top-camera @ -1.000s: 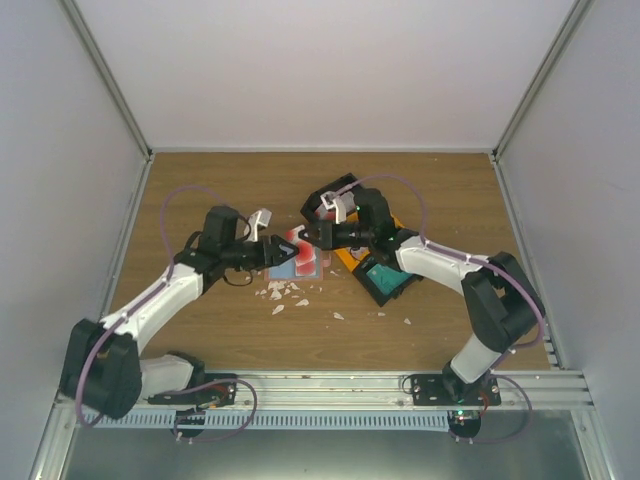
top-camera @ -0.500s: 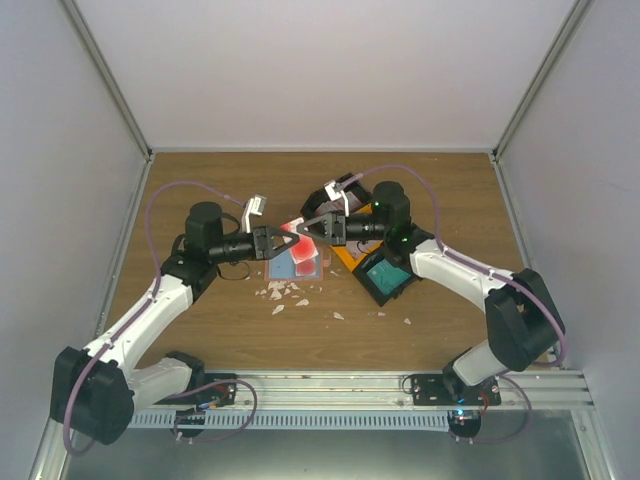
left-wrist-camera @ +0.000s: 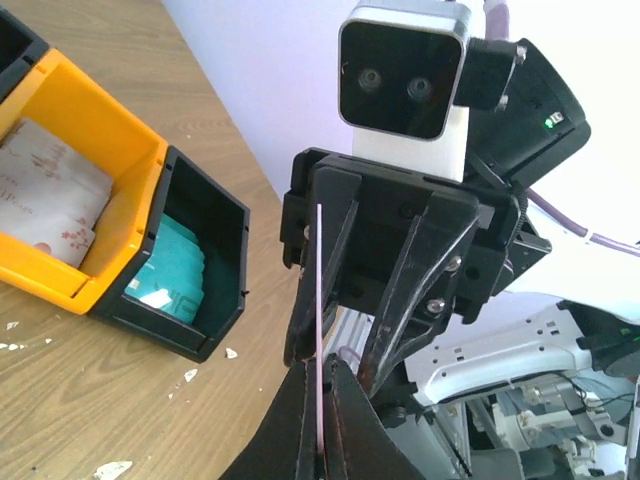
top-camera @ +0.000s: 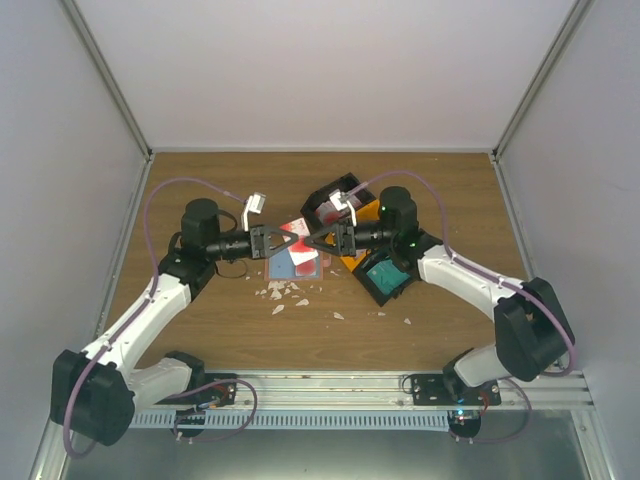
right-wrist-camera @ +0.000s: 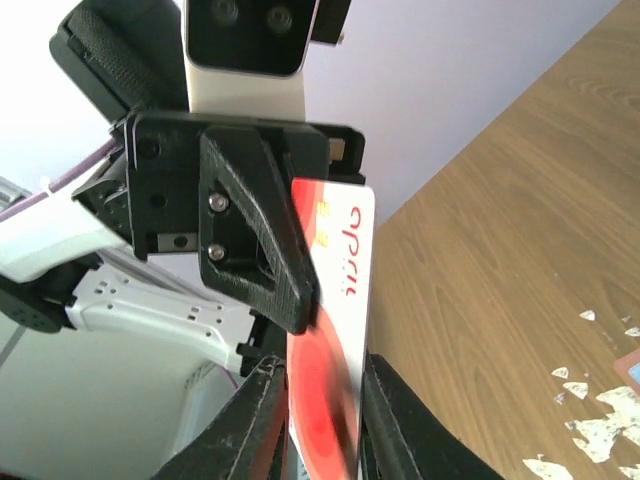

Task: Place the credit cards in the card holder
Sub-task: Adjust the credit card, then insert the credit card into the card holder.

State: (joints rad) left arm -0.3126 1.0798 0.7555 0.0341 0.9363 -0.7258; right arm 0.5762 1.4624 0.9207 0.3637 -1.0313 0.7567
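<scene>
Lying nearest, white scraps (top-camera: 285,292) dot the table; teal cards (left-wrist-camera: 170,280) sit in a black bin (left-wrist-camera: 215,215) at right. Just behind the scraps the card holder (top-camera: 297,265) lies open. Above it the left gripper (top-camera: 297,241) clamps a red-and-white card (right-wrist-camera: 335,290); the right gripper (top-camera: 316,240) straddles the same card, jaws slightly apart.

arms: I held both stretched inward, elbows bent outward, wrists level | left gripper (top-camera: 292,243): I had it pinched tight, tips pointing at my right one | right gripper (top-camera: 313,240): fingers parted, meeting the left tip to tip
</scene>
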